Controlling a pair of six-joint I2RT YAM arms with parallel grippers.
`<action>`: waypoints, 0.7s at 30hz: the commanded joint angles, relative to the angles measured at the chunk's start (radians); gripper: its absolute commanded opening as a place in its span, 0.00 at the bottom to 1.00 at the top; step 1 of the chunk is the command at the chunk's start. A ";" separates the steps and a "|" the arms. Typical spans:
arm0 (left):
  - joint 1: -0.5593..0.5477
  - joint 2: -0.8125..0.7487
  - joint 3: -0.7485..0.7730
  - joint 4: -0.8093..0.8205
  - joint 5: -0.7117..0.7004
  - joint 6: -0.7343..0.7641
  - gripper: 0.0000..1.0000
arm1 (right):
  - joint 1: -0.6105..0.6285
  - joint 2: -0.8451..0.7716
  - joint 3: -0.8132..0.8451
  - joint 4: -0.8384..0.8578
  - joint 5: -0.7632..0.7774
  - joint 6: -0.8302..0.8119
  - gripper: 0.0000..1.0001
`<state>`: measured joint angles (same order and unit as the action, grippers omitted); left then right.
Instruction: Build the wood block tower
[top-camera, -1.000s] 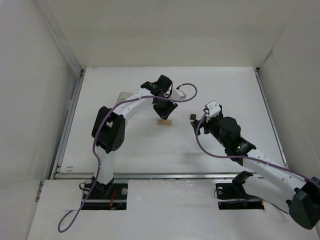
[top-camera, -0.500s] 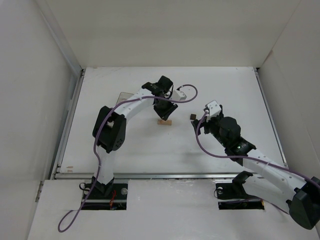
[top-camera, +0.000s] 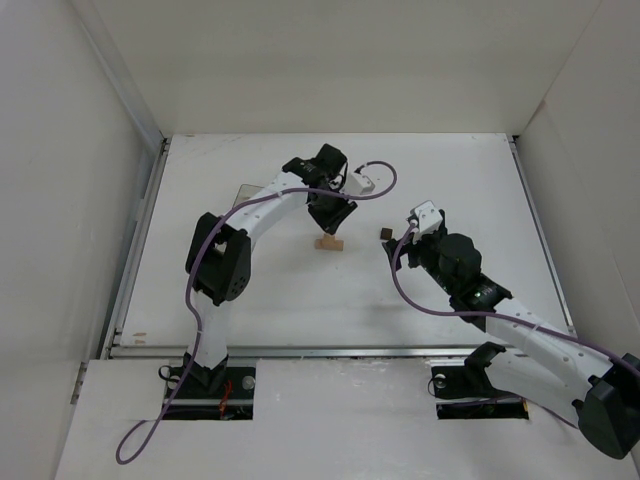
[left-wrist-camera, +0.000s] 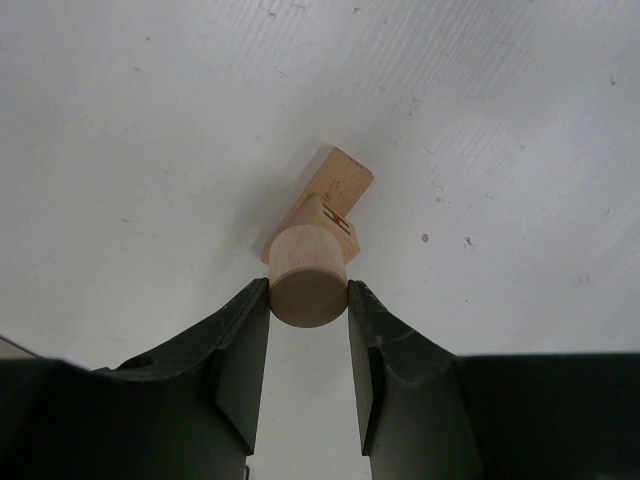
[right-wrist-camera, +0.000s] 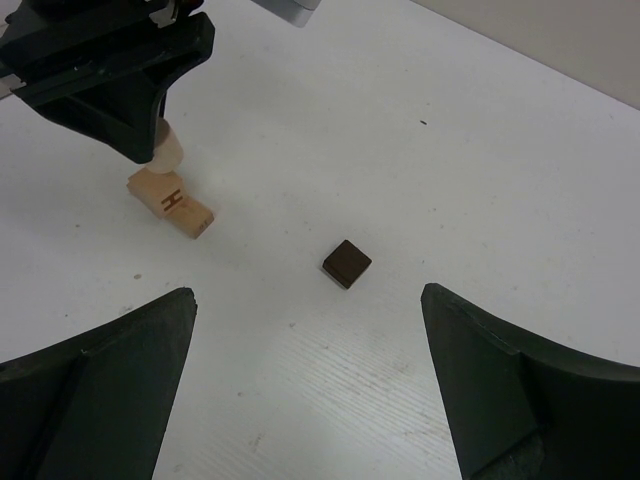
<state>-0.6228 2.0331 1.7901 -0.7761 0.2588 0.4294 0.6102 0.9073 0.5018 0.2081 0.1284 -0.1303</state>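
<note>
Your left arm arches over mid-table, its left gripper (left-wrist-camera: 308, 296) pointing down and clamped on a pale wooden cylinder (left-wrist-camera: 305, 272), which is held over the small H-marked block on the tan oblong block (left-wrist-camera: 337, 183). Your right arm reaches in low from the near right. The right gripper (right-wrist-camera: 305, 310) is spread wide, with the dark brown cube (right-wrist-camera: 346, 263) on the table (top-camera: 450, 170) just beyond it, right of the block.

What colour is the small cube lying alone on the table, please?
Dark brown; the small wooden cube shows best in the right wrist view.
</note>
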 joint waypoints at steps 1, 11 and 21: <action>-0.008 -0.013 0.016 -0.041 0.014 0.009 0.00 | 0.000 -0.019 0.037 0.004 0.008 0.006 1.00; -0.008 -0.013 -0.051 -0.032 -0.004 0.009 0.00 | 0.000 -0.019 0.037 -0.006 0.008 0.006 1.00; -0.008 -0.013 -0.052 -0.005 0.014 0.000 0.00 | 0.000 -0.019 0.037 -0.006 0.008 0.006 1.00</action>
<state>-0.6228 2.0331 1.7336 -0.7879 0.2581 0.4290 0.6102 0.9073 0.5018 0.1860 0.1284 -0.1307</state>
